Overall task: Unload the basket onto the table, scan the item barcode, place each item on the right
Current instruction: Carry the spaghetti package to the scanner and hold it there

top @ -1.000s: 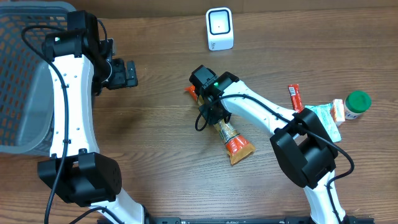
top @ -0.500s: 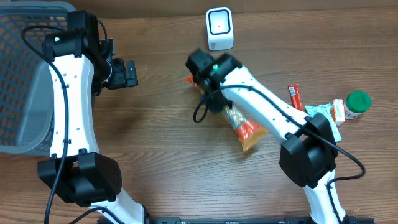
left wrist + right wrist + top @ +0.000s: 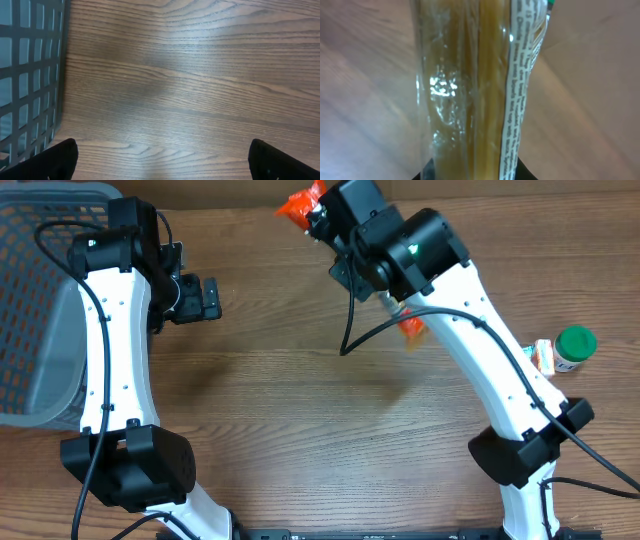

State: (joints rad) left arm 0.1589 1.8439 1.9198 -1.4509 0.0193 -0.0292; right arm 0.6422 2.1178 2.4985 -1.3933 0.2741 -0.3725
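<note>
The item is a long clear packet of yellowish strands with orange ends (image 3: 300, 202), and it hangs in the air at the back of the table. My right gripper (image 3: 337, 225) is shut on it. In the right wrist view the packet (image 3: 470, 90) fills the middle, a white printed strip runs down its right side, and the right gripper (image 3: 470, 172) clamps it at the bottom edge. No barcode shows. My raised right arm hides the scanner. My left gripper (image 3: 205, 298) hovers open over bare wood beside the basket, and in its own view the left gripper (image 3: 162, 162) holds nothing.
A grey mesh basket (image 3: 40, 300) stands at the far left, with its wall (image 3: 30, 75) in the left wrist view. A green-capped bottle (image 3: 574, 346) and a small orange and white packet (image 3: 541, 355) lie at the right edge.
My right arm has lifted the packet off the table and swung it up and back, over where the white scanner stood. The left arm has not moved.
</note>
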